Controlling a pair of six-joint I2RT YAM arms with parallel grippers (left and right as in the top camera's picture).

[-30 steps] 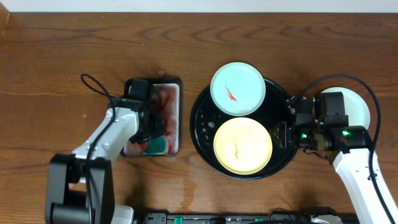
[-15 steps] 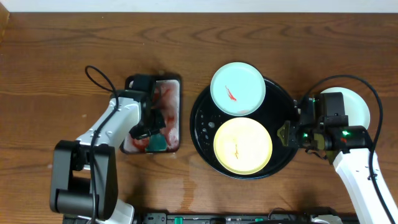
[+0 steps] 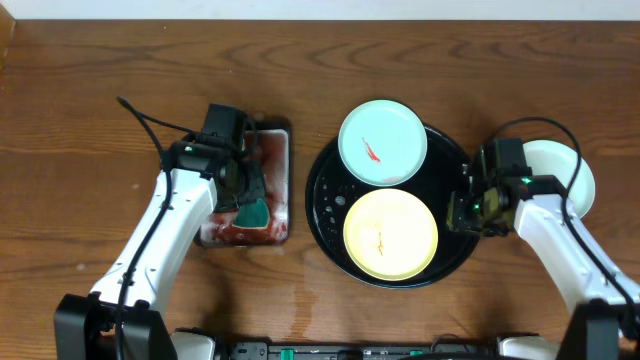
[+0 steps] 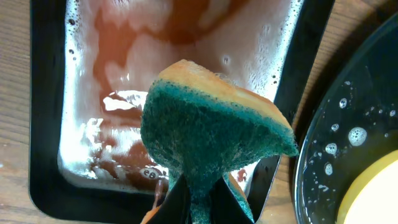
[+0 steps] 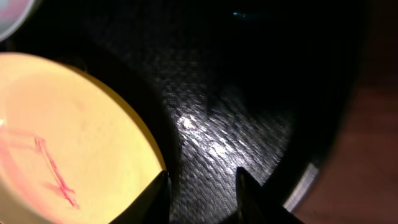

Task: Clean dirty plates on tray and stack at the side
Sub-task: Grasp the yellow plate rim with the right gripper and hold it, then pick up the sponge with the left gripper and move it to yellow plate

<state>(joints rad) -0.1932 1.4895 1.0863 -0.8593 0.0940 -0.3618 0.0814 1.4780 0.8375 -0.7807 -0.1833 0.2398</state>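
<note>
Left pincer clamps the green-and-yellow sponge; right pincer stands open. Risk: reddish water dripping onto the wooden tabletop before reaching the round black tray

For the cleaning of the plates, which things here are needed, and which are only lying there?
Needed: yellow plate; mint plate; pale plate right of the tray; round tray; sponge in the left gripper; rectangular tray of reddish water.
Only lying there: right arm's cable; wooden table.
</note>
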